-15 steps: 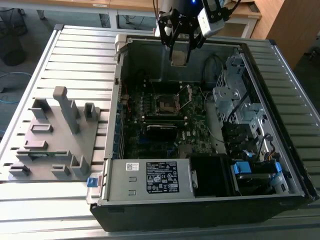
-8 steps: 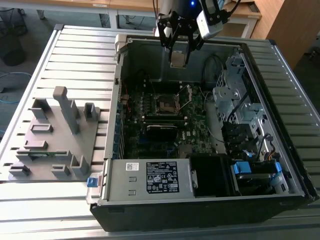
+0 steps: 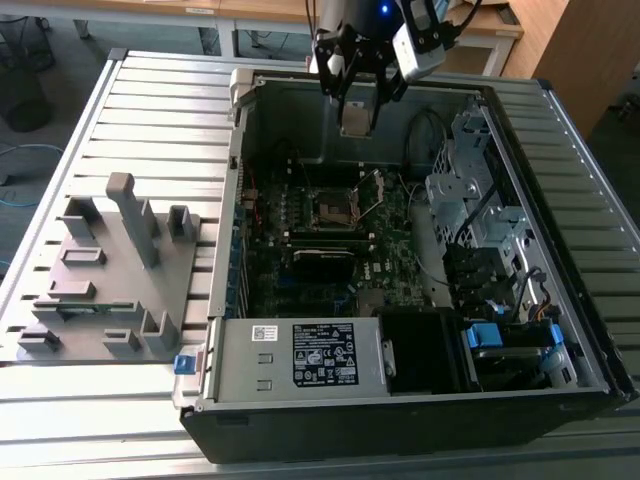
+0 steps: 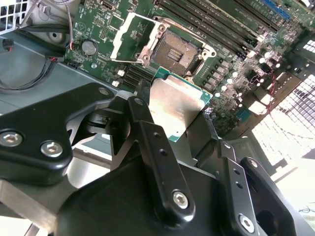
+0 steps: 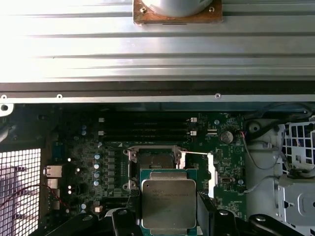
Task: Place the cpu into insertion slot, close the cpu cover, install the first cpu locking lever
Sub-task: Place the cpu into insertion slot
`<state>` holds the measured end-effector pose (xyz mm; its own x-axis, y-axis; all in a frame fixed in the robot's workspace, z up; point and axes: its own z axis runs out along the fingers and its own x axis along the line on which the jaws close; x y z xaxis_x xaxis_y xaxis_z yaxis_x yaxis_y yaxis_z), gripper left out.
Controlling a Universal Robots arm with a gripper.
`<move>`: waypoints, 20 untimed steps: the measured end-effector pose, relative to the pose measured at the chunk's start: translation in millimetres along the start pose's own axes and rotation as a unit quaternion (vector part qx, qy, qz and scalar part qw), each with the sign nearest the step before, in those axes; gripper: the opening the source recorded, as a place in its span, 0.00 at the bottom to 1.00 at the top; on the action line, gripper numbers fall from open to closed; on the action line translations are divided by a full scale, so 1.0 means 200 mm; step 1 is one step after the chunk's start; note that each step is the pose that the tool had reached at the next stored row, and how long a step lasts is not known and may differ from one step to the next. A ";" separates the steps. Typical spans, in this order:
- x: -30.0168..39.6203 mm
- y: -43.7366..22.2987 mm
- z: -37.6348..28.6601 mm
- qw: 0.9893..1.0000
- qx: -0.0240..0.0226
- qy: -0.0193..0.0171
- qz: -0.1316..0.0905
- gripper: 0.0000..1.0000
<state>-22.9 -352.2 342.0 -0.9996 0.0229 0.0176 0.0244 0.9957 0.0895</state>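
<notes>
My gripper (image 3: 357, 100) hangs over the back of the open computer case, shut on the cpu (image 3: 357, 118). In both wrist views the cpu (image 4: 177, 105) (image 5: 169, 201) is a square chip with a dull silver top and green edge, clamped between two black fingers (image 4: 147, 123). The insertion slot (image 3: 333, 208) (image 4: 177, 51) (image 5: 155, 161) lies bare on the motherboard, below and ahead of the chip, with clear air between them. The cpu cover (image 4: 129, 42) (image 5: 211, 173) is swung open beside the slot. A thin locking lever (image 5: 194, 153) stands raised next to it.
A grey fixture block (image 3: 110, 270) lies on the slatted table at the exterior view's left. Inside the case (image 3: 235, 200) are the power supply (image 3: 300, 355), a drive cage (image 3: 480, 200) at the right, cables (image 4: 29, 73) and long memory slots (image 5: 142, 129).
</notes>
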 end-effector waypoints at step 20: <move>0.028 -0.011 0.120 1.000 0.000 0.000 -0.010 0.54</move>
<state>-29.0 -352.2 318.0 -0.9999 0.0022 0.0166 0.0037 0.9960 0.0891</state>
